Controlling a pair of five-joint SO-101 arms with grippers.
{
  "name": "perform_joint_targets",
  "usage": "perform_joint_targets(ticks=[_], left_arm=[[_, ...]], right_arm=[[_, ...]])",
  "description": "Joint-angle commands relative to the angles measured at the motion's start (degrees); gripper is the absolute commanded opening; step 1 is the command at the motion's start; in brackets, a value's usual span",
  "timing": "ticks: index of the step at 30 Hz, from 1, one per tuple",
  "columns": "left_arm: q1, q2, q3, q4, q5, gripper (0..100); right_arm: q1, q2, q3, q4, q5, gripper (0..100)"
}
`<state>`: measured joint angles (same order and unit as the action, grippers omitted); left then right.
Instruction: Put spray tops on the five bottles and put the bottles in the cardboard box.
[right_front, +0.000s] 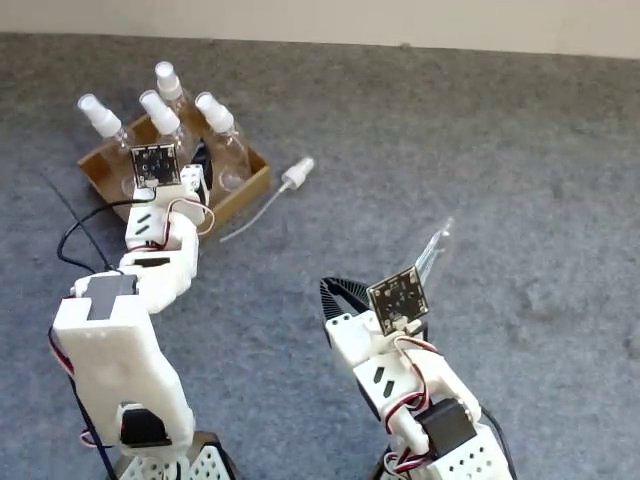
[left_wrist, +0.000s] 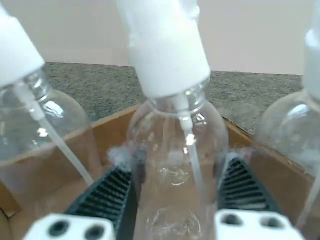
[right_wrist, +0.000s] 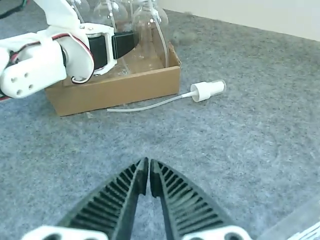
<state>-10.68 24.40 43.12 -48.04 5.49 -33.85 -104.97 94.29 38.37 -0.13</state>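
Note:
The cardboard box (right_front: 243, 192) at the back left holds several clear bottles with white spray tops. My left gripper (left_wrist: 176, 167) is inside the box, shut on the middle bottle (left_wrist: 175, 150), whose sides touch both pads. A loose spray top (right_front: 298, 172) with its long tube lies on the carpet just right of the box (right_wrist: 115, 90); the right wrist view also shows that spray top (right_wrist: 207, 90). A clear bottle without a top (right_front: 434, 252) lies beside the right arm. My right gripper (right_wrist: 149, 172) is shut on nothing, low over the carpet.
Grey carpet covers the whole table. Two capped bottles (left_wrist: 35, 125) (left_wrist: 295, 135) stand close on either side of the held one. The left arm (right_wrist: 45, 55) leans over the near wall of the box.

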Motion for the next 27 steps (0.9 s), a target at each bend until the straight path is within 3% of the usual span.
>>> perform_joint_targets(ticks=[1,27], left_arm=[[-0.31,-0.4,-2.86,-1.41,0.18,3],[-1.8,-0.84,-2.33,-1.41,0.18,3]], right_arm=[[0.66,-0.57,-0.4,-0.57,-0.18,1.3],[0.66,-0.57,-0.4,-0.57,-0.09,1.3]])
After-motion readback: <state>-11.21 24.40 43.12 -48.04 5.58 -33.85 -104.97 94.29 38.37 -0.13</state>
